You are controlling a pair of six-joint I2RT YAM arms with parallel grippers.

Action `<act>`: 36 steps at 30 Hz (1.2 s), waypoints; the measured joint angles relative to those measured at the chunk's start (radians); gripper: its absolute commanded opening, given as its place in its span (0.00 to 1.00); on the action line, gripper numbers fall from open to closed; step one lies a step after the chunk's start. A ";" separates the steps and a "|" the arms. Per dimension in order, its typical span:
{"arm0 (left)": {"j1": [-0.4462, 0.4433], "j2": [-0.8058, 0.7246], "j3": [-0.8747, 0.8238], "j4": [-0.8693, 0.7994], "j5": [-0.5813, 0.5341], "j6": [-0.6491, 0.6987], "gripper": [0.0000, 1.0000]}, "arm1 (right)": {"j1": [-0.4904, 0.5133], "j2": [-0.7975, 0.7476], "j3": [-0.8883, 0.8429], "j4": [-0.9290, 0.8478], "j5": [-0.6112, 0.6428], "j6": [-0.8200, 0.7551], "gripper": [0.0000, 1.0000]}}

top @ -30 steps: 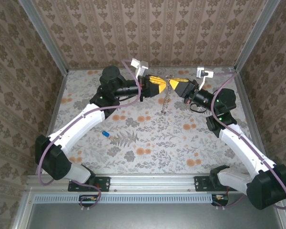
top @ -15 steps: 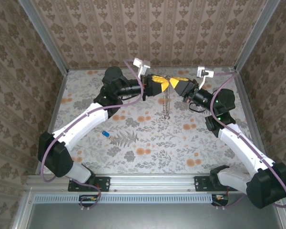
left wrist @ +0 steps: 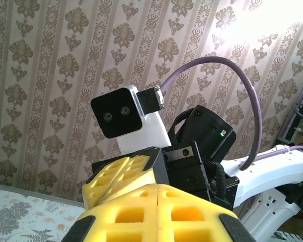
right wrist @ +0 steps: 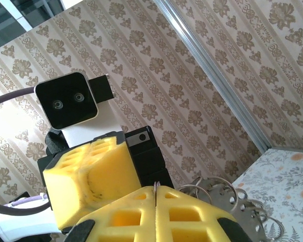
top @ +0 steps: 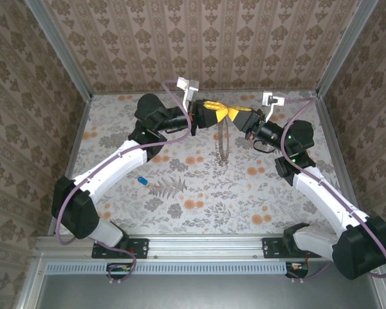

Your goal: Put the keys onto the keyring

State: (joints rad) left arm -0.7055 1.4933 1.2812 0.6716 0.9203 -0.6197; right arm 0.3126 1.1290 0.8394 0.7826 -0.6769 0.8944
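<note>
Floral-print table (top: 199, 193) is boxed in by wallpapered walls (top: 199, 38) on three sides. Both arms are stretched toward the far middle of the table, with the grippers raised off the surface and brought tip to tip.

Clenched state is confirmed for the left gripper (top: 220, 112). In the left wrist view its yellow foam pads (left wrist: 187, 234) are pressed flush along the seam. Whether anything is pinched between them cannot be told.

Clenched too is the right gripper (top: 235, 114). In the right wrist view its pads are closed on a thin wire of the keyring (right wrist: 227, 194), and the ring loops are bunched just beside the pad tips. The other arm's pads are seen directly ahead in that view, close against these tips; actual contact cannot be told.

From the top view, the keyring strap is seen hanging straight down from the point where the two grippers meet. Its lower end hangs in the air, well above the table.

Blue-headed key (top: 142, 181) is seen lying flat on the table beside the left arm's forearm, well apart from both grippers and from the keyring.
</note>
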 measured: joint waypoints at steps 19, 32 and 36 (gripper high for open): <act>0.052 -0.016 -0.056 0.010 -0.012 -0.041 0.37 | 0.000 -0.009 0.003 -0.004 -0.004 0.000 0.00; 0.051 -0.016 -0.055 0.010 -0.003 -0.059 0.38 | 0.000 -0.009 0.017 0.000 -0.010 0.003 0.00; 0.044 -0.010 -0.042 0.010 0.000 -0.062 0.37 | 0.000 -0.009 0.018 0.000 -0.010 0.003 0.00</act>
State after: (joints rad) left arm -0.6617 1.4837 1.2392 0.6819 0.9207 -0.6815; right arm 0.3126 1.1202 0.8577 0.7830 -0.6872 0.8978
